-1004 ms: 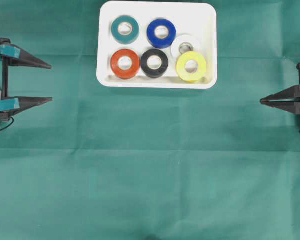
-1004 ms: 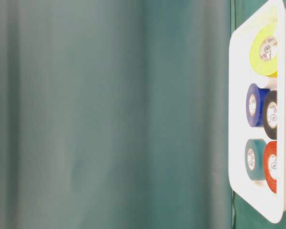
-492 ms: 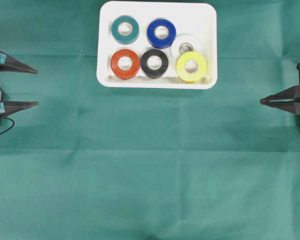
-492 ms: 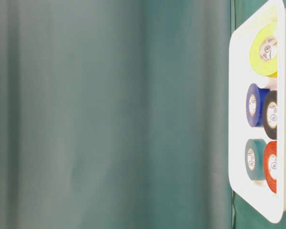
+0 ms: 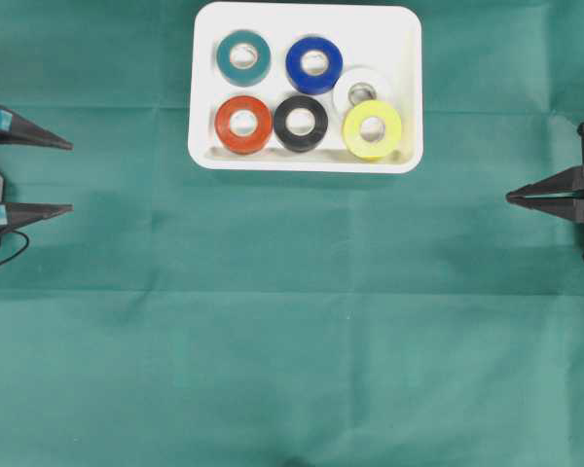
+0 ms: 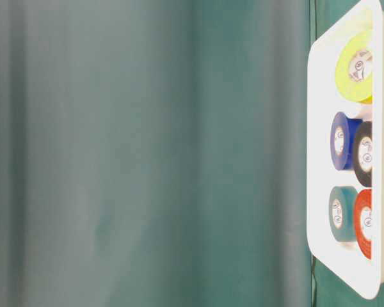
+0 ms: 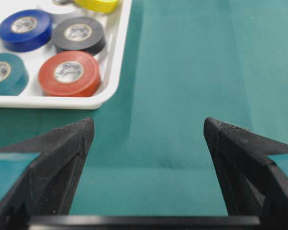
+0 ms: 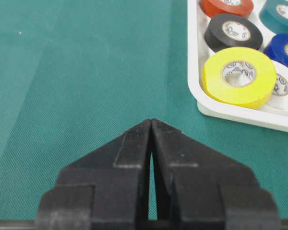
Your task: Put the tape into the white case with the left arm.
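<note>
My left claw [image 5: 68,177] is hanging at the left edge of the green worktop [image 5: 292,321], released, fingers spread wide and grasping nothing. My right claw [image 5: 511,197] is sitting clenched at the right edge, tips together, empty. The white case [image 5: 409,58] is lying at the far middle, holding teal, blue, red, black and yellow tape [image 5: 373,128]; a white roll [image 5: 360,88] is apparently tucked under the yellow one.

Glossy plastic case [image 5: 409,88], matt cloth [image 5: 292,321]
</note>
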{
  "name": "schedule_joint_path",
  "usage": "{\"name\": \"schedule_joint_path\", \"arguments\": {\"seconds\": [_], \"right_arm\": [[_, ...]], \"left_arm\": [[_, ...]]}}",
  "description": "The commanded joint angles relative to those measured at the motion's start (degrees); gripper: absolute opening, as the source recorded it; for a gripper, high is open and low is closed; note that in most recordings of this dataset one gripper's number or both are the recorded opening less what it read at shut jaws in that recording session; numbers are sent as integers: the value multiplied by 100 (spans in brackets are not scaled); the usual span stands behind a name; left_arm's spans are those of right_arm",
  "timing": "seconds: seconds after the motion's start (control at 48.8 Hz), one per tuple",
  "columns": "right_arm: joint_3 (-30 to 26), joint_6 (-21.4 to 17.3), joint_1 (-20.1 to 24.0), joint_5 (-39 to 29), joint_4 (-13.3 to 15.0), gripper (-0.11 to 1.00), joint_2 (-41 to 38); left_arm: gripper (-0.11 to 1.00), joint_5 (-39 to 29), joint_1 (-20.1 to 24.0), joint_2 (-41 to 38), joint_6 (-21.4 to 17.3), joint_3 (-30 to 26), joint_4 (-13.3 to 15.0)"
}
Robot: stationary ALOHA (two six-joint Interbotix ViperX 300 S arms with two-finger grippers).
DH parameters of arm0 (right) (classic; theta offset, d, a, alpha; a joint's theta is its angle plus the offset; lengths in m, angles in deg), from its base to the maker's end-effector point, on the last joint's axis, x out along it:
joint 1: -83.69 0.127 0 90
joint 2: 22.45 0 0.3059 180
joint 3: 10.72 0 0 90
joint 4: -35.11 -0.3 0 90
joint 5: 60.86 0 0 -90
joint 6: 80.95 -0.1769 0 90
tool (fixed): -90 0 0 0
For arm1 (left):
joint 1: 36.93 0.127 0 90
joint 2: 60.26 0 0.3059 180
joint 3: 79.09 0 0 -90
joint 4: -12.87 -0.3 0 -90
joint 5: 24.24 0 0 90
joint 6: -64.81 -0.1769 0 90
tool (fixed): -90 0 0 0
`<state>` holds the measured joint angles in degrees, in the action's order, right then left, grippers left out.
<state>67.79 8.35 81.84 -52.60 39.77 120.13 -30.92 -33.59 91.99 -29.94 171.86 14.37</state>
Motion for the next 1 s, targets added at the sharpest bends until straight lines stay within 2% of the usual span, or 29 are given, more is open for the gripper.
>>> {"name": "schedule_joint_path", "arguments": {"seconds": [0.0, 0.348, 0.984], "right_arm": [[-62, 0, -9, 53, 9, -9, -35], [-53, 0, -9, 62, 9, -9, -35], [-53, 0, -9, 53, 9, -9, -26]], "left_arm": [[94, 26, -79, -44, 9, -62, 9], [93, 0, -352, -132, -185, -88, -18], [93, 0, -352, -105, -185, -62, -18]]}}
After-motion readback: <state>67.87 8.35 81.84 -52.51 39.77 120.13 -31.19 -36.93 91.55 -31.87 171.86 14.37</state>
